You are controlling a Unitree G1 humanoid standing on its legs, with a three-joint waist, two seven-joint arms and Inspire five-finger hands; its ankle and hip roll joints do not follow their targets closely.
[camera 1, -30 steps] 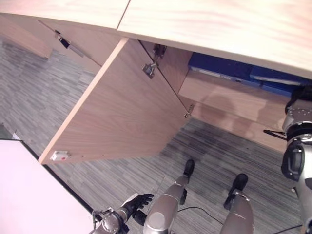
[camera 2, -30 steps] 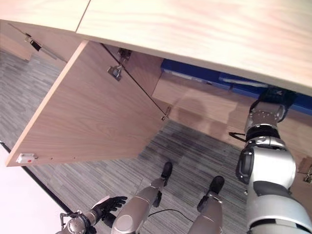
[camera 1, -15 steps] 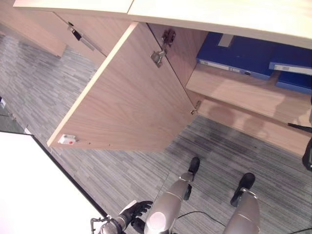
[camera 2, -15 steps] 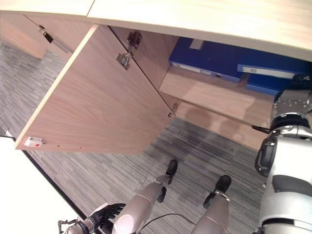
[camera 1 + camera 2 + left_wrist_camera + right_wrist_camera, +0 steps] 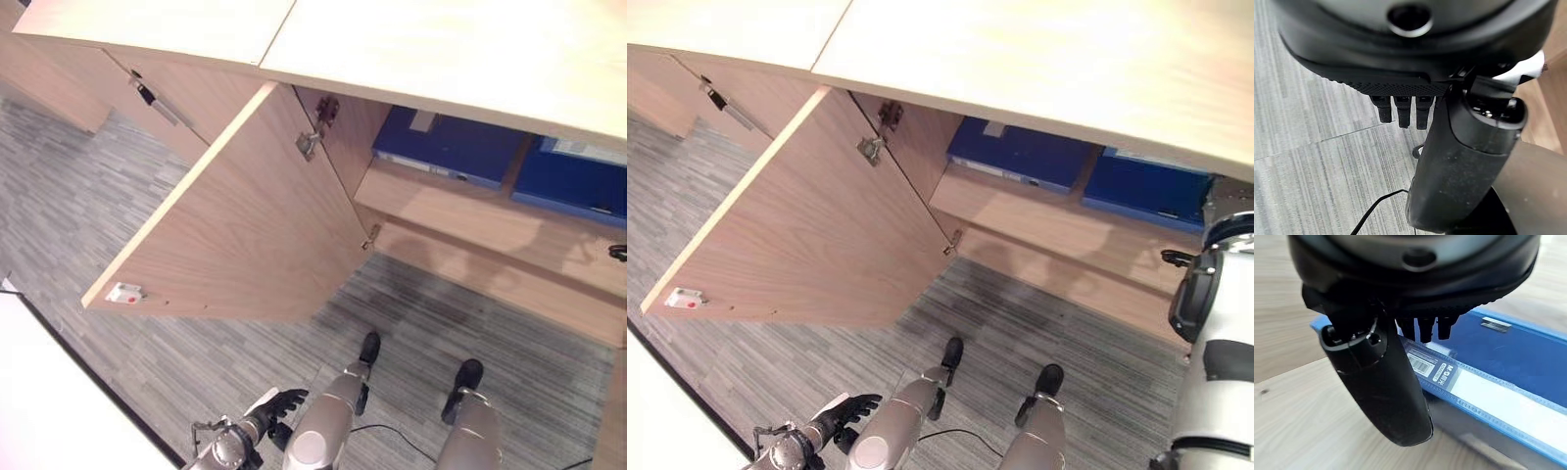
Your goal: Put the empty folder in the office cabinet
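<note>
I note the right hand (image 5: 1400, 333) relaxed, empty, just above the blue folder (image 5: 1508, 377) on the cabinet shelf (image 5: 1308, 431); left hand (image 5: 277, 404) open.

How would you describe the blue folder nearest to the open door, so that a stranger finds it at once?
Start at the wooden cabinet, whose door stands open. On the shelf inside lie three blue folders. The one meant is the left folder, beside the door's hinges; the other folders lie further right.

Head eyes downward, sharing cabinet (image 5: 294, 225); wrists close.
</note>
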